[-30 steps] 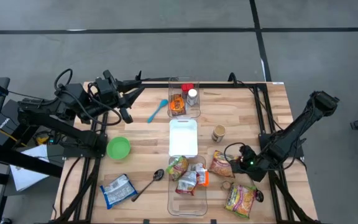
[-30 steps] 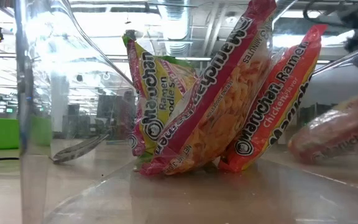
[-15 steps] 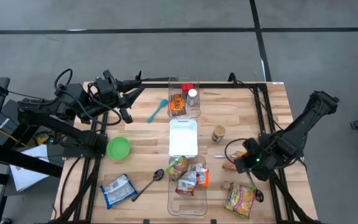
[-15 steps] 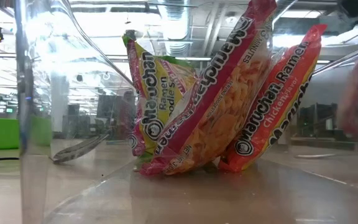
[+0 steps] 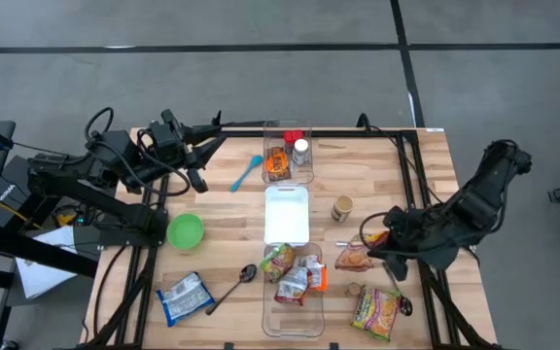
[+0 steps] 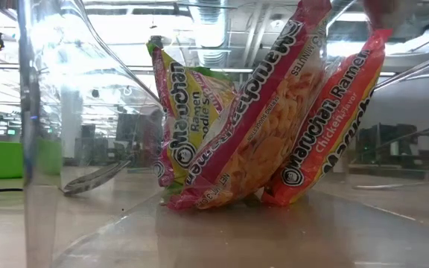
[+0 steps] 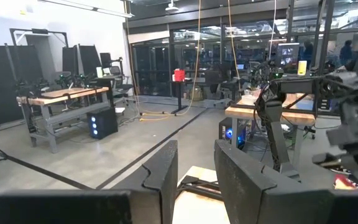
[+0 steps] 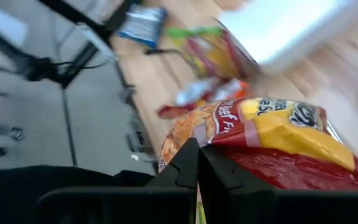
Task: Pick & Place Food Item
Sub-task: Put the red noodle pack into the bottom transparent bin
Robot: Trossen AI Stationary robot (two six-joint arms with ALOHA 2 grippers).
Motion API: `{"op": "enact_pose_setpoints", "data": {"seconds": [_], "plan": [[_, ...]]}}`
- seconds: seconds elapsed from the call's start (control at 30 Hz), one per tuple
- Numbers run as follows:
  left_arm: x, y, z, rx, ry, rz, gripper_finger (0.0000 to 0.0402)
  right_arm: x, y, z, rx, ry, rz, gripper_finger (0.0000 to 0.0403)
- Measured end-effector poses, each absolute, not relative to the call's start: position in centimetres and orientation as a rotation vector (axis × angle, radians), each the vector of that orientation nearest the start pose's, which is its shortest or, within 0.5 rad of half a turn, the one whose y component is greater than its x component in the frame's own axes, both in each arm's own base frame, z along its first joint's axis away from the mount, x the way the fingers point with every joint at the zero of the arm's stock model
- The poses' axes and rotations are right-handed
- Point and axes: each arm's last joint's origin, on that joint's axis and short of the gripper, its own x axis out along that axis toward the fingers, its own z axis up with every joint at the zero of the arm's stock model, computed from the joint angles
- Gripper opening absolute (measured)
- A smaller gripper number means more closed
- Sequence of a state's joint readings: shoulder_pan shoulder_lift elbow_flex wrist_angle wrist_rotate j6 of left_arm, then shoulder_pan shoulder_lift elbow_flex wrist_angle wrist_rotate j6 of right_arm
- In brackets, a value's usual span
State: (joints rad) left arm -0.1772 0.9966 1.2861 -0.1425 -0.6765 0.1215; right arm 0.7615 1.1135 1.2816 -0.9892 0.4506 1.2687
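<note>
Desk's right side: we log the right pincer (image 5: pixel 372 250) pinching a ramen packet (image 5: pixel 355 256), clear bin (image 5: pixel 294 313) just leftward.

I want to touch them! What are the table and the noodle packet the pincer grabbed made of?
The table looks like pale wood; plank lines and grain show. The noodle packet in the right pincer looks like thin shiny printed plastic film, since it crinkles and catches light.

Robotics lab, workbenches (image 7: pixel 64 96) on a concrete floor (image 7: pixel 123 143), glass partitions (image 7: pixel 160 71), monitors (image 7: pixel 288 53)
</note>
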Motion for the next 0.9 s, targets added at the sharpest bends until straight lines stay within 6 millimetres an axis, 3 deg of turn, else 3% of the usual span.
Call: {"op": "enact_pose_setpoints", "data": {"seconds": [0.2,0.63,0.9], "plan": [[18.4,-1.5,46.6,0.057,-0.105,0.506,0.0099,16.6,12.8,39.9,0.58,0.702,-0.036,0.0],[18.4,-1.5,46.6,0.057,-0.105,0.504,0.0099,21.4,15.6,43.5,0.115,0.696,0.292,0.0],[18.4,-1.9,46.3,0.069,-0.073,0.477,0.0099,24.7,16.9,43.0,0.06,0.791,0.343,0.0]]}}
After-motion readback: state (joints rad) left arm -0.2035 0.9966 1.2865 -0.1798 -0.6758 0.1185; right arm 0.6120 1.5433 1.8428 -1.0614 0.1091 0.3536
